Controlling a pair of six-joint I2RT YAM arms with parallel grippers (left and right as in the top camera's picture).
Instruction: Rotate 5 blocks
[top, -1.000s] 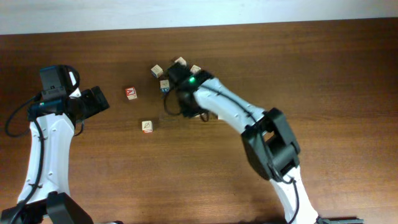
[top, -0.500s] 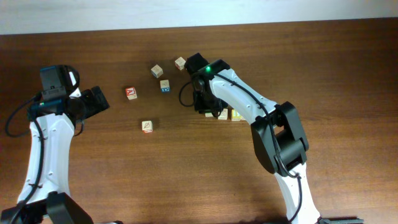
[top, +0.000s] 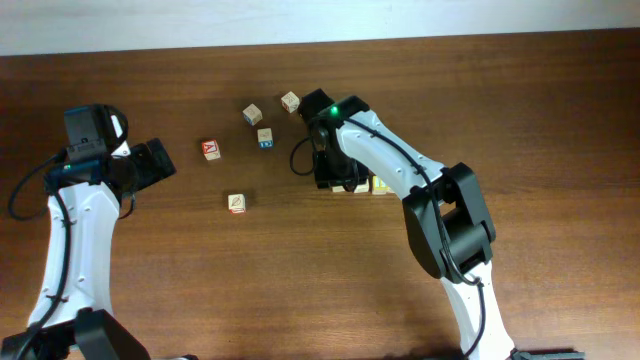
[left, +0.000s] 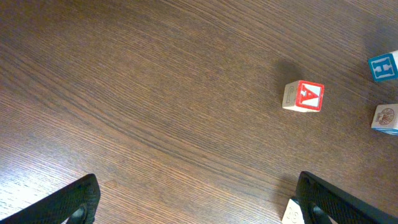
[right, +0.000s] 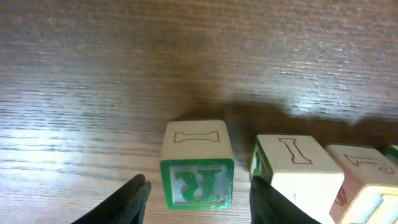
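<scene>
Right gripper (right: 199, 185): jaws parted, straddling small wooden cube with green "R" face (right: 198, 171), gaps either side.
Left gripper (left: 199, 202): jaws spread wide above brown wooden counter (left: 155, 93).

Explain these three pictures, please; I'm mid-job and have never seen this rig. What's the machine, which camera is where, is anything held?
Two white robot arms work at a wooden table. The overhead picture looks straight down: the left arm stands aside, the right arm reaches out, and small lettered cubes lie scattered between. The other two pictures come from a camera on each wrist. The left one shows its jaws wide open over bare wood, a red A cube ahead. The right one shows its jaws open either side of the green R block, gaps showing, a cream block beside it. Nothing is held.
</scene>
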